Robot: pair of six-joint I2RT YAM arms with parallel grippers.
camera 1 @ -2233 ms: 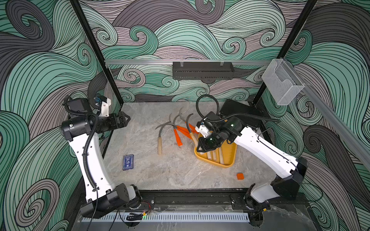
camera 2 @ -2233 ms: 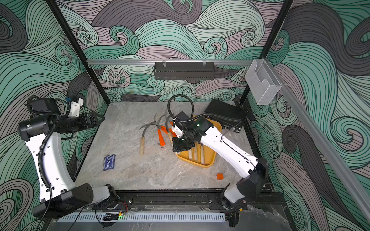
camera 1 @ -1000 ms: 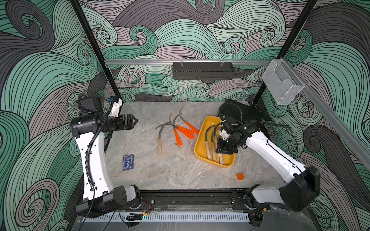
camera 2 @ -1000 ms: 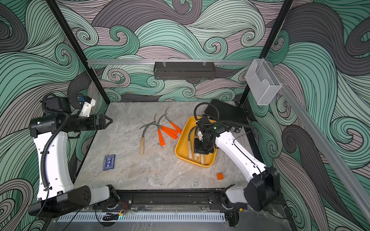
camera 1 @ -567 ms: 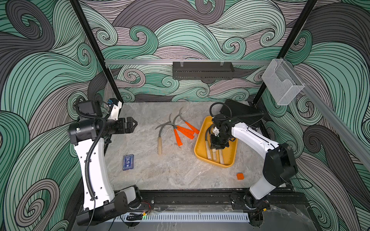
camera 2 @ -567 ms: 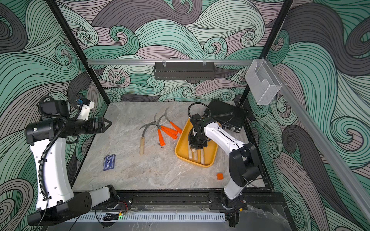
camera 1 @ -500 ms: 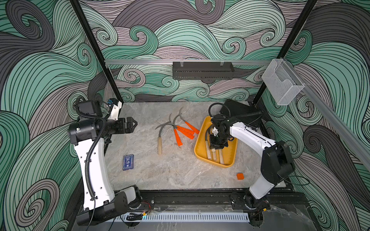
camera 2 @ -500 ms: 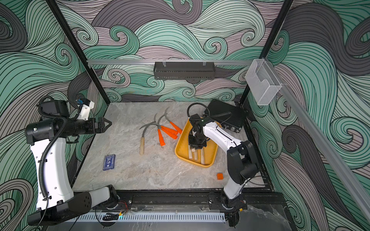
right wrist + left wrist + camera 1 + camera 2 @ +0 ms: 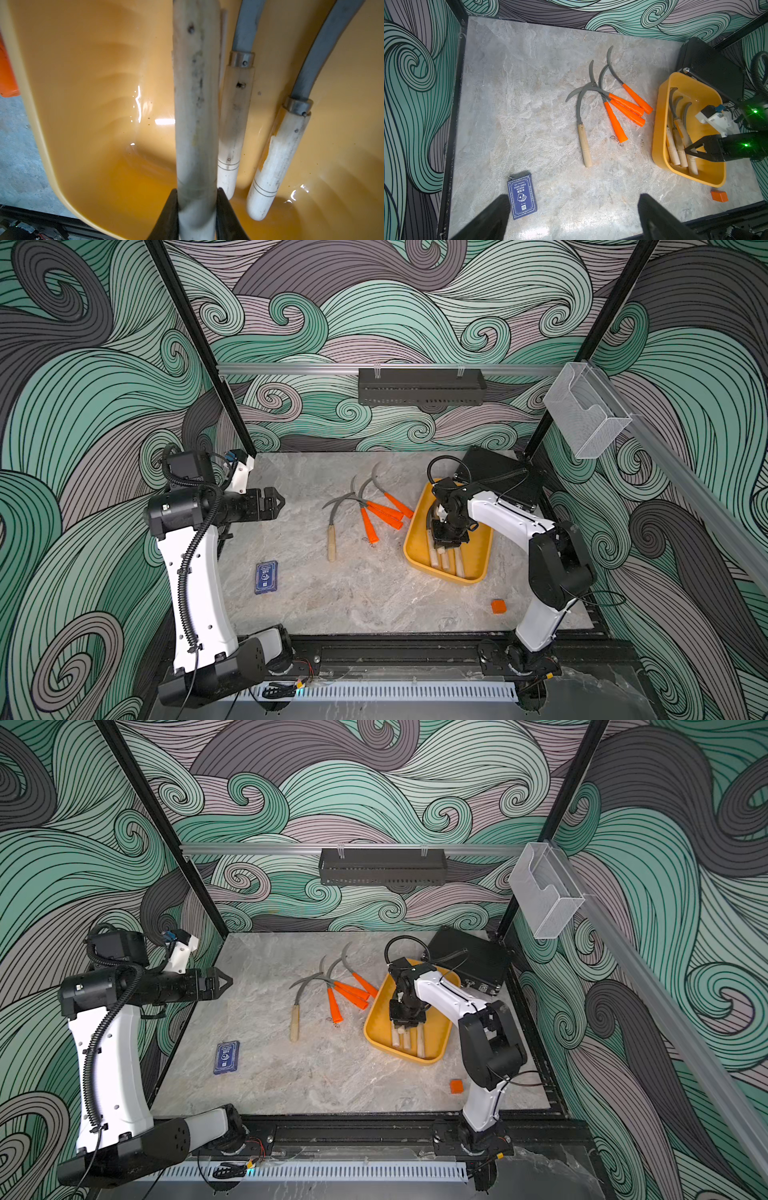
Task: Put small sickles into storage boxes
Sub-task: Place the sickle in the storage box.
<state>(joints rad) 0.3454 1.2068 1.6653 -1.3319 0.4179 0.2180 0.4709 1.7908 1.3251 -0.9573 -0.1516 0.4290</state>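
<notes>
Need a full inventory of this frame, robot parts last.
table: 1, grey marble
tray: 1, yellow-orange, table right
orange-handled sickles: 4, grey blades, table centre, left of tray
loose wooden sickle: 1, pale handle, left of orange ones
lying sickles: 3, pale handles, inside tray
held sickle: 1, pale handle, over tray floor
black case: 1, behind tray
card box: 1, blue, table front left
cube: 1, orange, table front right
rack: 1, black, back wall
bin: 1, clear, right rail
left gripper: open, empty, over table's left side
right gripper: shut on held sickle
</notes>
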